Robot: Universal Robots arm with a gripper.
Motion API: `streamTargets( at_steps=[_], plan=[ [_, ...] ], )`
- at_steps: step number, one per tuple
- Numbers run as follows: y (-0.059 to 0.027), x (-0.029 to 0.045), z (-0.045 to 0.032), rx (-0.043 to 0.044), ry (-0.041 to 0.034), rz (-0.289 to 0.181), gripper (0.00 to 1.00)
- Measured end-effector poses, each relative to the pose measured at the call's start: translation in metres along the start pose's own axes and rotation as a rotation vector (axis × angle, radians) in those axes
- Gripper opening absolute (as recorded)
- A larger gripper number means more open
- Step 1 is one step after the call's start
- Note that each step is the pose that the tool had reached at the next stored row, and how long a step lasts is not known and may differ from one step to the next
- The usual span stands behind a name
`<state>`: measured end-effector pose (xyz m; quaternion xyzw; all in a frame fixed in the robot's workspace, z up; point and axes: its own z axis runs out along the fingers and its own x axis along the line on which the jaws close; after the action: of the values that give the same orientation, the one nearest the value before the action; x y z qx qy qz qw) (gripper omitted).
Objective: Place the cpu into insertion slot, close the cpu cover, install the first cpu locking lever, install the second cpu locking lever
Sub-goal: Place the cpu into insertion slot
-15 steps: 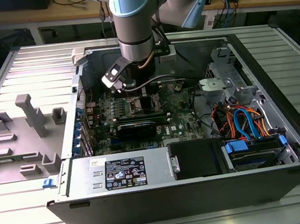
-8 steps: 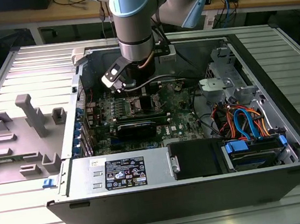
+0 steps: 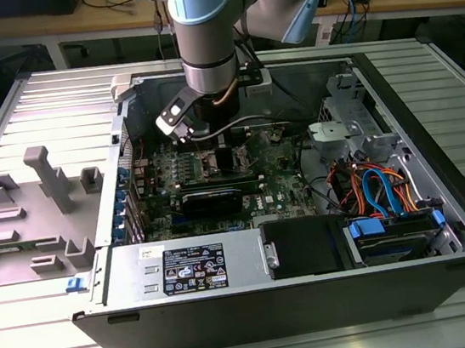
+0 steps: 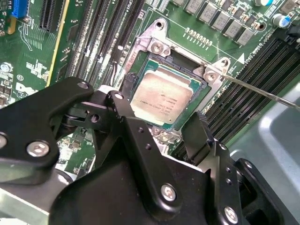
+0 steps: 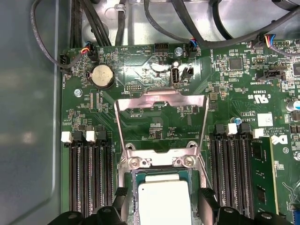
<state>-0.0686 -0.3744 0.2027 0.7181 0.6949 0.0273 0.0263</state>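
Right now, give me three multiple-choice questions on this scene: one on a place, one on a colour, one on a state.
1. Where is the cpu? A in the insertion slot; B on a RAM slot; C outside the case.
2. What colour is the circuit board? A blue; B green; C red.
3. The cpu cover is: A shut over the chip; B open; C missing.
Answers: 1 A, it lies in the socket, the open hand over it; 2 B, green all round; 3 B, its frame is tilted back off the chip.
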Motion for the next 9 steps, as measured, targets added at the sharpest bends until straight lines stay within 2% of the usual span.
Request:
streamTargets(
  at_steps=[6,9],
  plan=[
    [-0.0068,-0.0006,0.0003,0.0003,0.0002,0.0,0.69],
    [-0.0086,-0.0006,0.0007,0.0002,0.0027,0.0,0.69]
  ],
)
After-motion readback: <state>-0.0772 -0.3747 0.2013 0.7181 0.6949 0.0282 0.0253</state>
